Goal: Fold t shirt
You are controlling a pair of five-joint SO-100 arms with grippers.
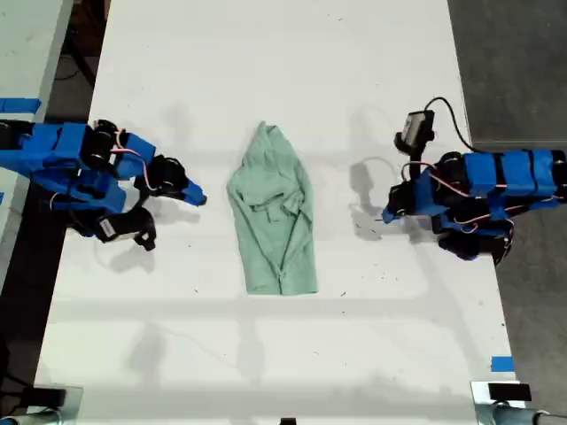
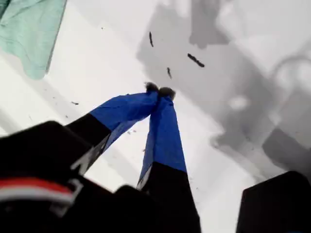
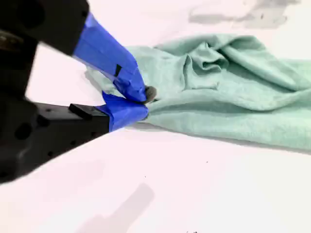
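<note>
My second gripper (image 1: 197, 195) at the exterior view's left, tips pressed together on nothing, just short of the t shirt (image 1: 273, 212), the mint garment lying folded lengthwise mid-table (image 1: 266, 53), my first gripper (image 1: 387, 215) at that view's right, jaws closed, empty, apart from the cloth.

T shirt (image 1: 273, 215): soft woven or knit cloth, pale mint, matt, creased and rumpled, faint fuzzy nap visible in the second wrist view. Table (image 1: 266, 71): smooth white surface, matt to faintly satin, taking soft shadows, flecked with small dark specks. My first gripper (image 2: 159, 90): fingers wrapped in blue tape, slightly wrinkled, low sheen; black matt plastic body behind. My second gripper (image 3: 144, 102): same blue tape, black plastic.
</note>
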